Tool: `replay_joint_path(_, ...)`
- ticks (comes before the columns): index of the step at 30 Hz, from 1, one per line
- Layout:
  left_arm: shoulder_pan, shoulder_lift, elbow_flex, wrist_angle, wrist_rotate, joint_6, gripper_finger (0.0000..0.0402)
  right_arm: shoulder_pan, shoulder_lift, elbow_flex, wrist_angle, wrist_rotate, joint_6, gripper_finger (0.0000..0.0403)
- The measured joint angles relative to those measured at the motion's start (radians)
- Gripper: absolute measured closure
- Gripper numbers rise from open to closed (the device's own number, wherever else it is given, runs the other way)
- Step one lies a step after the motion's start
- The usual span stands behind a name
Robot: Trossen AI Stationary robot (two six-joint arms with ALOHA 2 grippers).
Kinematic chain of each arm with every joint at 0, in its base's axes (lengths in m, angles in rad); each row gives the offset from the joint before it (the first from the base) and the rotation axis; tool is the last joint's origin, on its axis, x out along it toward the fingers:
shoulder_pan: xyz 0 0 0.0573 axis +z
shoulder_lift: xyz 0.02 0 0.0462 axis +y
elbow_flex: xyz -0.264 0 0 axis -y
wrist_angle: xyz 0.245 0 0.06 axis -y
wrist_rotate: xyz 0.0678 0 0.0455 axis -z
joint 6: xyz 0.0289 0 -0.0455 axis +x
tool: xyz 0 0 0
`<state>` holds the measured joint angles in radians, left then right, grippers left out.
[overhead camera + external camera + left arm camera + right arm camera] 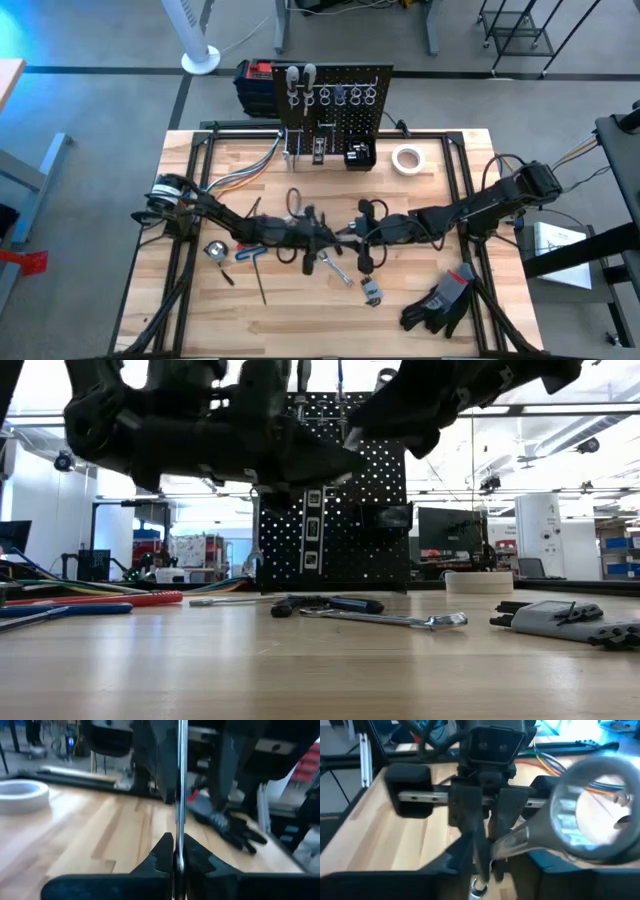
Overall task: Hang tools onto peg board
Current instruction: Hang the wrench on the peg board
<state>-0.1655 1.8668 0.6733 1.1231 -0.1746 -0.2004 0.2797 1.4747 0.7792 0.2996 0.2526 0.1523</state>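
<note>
While the left gripper (pixel 175 851) pinches a thin silver wrench (pixel 181 780) edge-on between closed fingers, the right gripper (pixel 362 232) faces it at table centre, jaws slightly parted around the wrench's shaft. Another wrench (pixel 338 271) lies at six o'clock of them. The peg board (pixel 335 100) stands at twelve o'clock, black gloves (pixel 437 305) at four o'clock.

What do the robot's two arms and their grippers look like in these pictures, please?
Both arms are dark, jointed and slim, with black cables looping alongside. A bundle of coloured wires lies on the table behind the left arm. The left gripper has two black, tapered fingers on a black crossbar. The right gripper is likewise black; its arm has blocky joints.
</note>
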Motion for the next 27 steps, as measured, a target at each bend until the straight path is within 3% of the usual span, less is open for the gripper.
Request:
replay_joint_path(3,0.029,-0.001,-0.08,0.152,0.023,-0.029,0.0399,0.001,-0.027,0.0,0.0,0.022,0.0,0.0241)
replay_joint_path(6,0.06,0.0,-0.167,0.25,-0.017,-0.076,0.04,0.007,-0.06,0.0,0.012,0.041,-0.018,0.02)
replay_joint_path(11,0.105,0.0,-0.296,0.428,-0.034,-0.097,0.04,0.003,-0.082,0.0,0.032,0.061,-0.04,0.0161)
replay_joint_path(27,0.318,-0.11,-0.536,0.449,-0.017,-0.078,0.04,0.003,-0.036,-0.001,0.011,0.061,-0.012,0.0176)
